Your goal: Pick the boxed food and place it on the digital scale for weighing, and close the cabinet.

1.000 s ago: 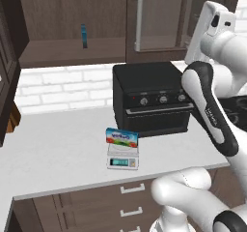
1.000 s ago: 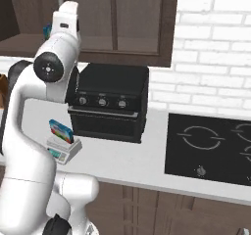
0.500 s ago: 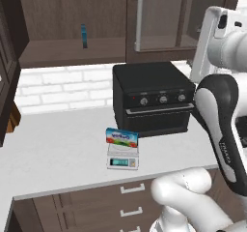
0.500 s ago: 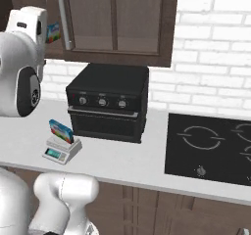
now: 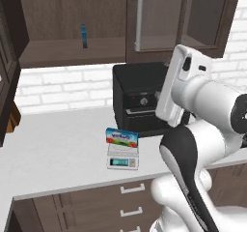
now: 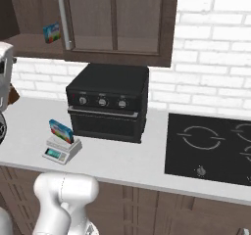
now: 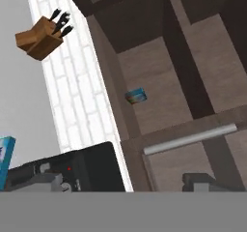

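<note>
The boxed food [image 5: 121, 136] [image 6: 61, 130], light blue with a white, red and green label, rests on the digital scale [image 5: 122, 158] [image 6: 61, 151] on the counter. The box's edge also shows in the hand view [image 7: 5, 161]. The cabinet [image 5: 58, 13] [image 7: 159, 76] has its left door [image 5: 6, 81] swung open, while the right door with the silver bar handle [image 5: 139, 18] [image 6: 62, 18] [image 7: 190, 138] is closed. My gripper [image 7: 125, 183] is open and empty, up in the air and aimed at the cabinet. My white hand [image 5: 179, 86] hangs in front of the oven, right of the scale.
A black toaster oven [image 5: 140, 98] [image 6: 109, 102] stands right of the scale. A thin dark-blue item [image 5: 84, 36] [image 6: 51, 32] [image 7: 136, 96] stands on the open cabinet shelf. A knife block [image 5: 14, 119] [image 7: 43, 36] sits at the counter's left end, a black cooktop [image 6: 211, 148] at the right.
The arm has swung: my hand moved left and lower in the left base view and slid to the left edge of the right base view. Box and scale stayed put.
</note>
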Tool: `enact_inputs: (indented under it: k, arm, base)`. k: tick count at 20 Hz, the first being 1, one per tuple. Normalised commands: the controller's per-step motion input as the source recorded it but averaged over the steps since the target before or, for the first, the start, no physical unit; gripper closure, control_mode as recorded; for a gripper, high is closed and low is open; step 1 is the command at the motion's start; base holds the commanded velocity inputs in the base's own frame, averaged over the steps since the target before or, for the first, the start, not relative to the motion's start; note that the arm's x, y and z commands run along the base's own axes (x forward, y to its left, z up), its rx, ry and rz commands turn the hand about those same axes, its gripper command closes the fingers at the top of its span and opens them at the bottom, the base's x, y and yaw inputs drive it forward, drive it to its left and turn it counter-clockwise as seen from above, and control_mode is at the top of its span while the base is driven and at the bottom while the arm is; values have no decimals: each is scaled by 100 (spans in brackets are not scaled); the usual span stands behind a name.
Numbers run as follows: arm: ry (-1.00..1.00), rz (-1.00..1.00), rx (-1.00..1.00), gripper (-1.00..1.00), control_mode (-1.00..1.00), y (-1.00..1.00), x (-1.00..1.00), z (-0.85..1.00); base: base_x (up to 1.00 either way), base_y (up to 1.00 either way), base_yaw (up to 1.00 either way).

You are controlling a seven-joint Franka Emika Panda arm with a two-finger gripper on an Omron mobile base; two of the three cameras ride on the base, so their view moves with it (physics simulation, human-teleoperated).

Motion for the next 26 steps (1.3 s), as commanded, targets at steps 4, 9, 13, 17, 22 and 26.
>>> enact_inputs:
  k: [4, 9, 13, 17, 22, 26]
  arm:
    - [-8, 0, 8, -100, -100, 78, -39, -35]
    - [-6, 0, 9, -100, -100, 83, -17, -25]
    - [-4, 0, 8, -100, -100, 54, -3, -10]
    - [-5, 0, 3, -100, -100, 47, 0, 0]
    - [-7, 0, 1, -100, -100, 55, -16, 0]
    - [-11, 0, 0, -100, -100, 75, -64, 0]
  base:
    - [0, 0, 0]
    - [0, 0, 0]
    - [0, 0, 0]
    - [0, 0, 0]
    - [0, 0, 0]
    - [0, 0, 0]
